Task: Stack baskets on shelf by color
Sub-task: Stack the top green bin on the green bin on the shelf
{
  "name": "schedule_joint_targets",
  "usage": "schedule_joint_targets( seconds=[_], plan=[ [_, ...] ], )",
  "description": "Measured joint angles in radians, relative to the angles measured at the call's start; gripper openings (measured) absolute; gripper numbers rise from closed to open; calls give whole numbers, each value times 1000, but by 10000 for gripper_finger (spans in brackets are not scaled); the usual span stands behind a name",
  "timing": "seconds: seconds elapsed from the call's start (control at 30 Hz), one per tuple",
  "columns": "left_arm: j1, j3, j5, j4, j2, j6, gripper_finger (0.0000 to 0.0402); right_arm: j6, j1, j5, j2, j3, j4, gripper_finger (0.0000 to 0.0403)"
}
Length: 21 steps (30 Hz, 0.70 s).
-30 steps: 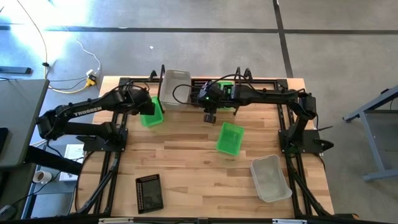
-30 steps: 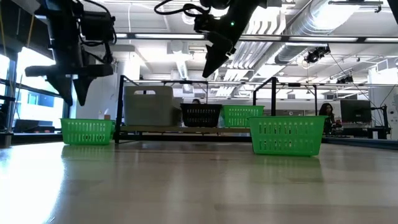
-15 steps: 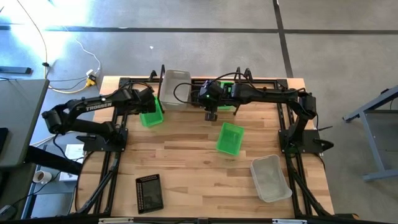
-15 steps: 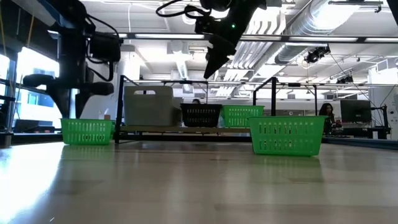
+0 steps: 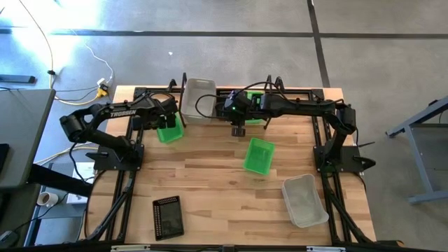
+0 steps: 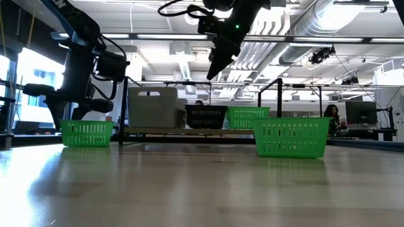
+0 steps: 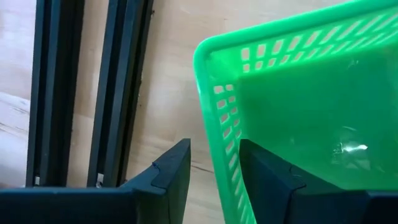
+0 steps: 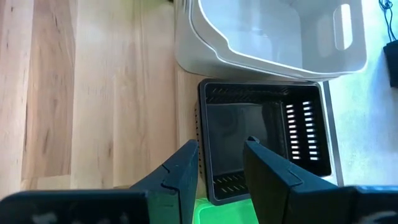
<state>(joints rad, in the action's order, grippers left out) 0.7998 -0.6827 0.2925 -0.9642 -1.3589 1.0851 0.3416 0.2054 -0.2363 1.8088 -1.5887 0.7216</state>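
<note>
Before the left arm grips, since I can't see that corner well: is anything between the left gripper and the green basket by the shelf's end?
Nothing visible. The left gripper is open and already straddles the rim of the green basket, one finger inside and one outside, on the table beside the shelf.

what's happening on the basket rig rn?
Mid-sort. The left end effector straddles the rim of a green basket on the table beside the shelf, fingers apart, one inside and one outside the wall. The right end effector hovers open above the black basket on the shelf, next to the whitish basket. Loose on the table: another green basket, a whitish basket and a black basket.
</note>
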Motion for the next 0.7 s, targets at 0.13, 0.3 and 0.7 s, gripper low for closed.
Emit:
schedule_joint_targets(
  seconds=[0.13,0.3,0.7],
  plan=[
    [0,0,3,-1,-1,-10,99,0,0,0,0,0,0,114],
    [0,0,25,0,0,-46,33,-1,0,0,0,0,-1,114],
    [7,-1,-52,-15,154,-136,3,-8,-10,84,0,0,-1,114]
  ],
)
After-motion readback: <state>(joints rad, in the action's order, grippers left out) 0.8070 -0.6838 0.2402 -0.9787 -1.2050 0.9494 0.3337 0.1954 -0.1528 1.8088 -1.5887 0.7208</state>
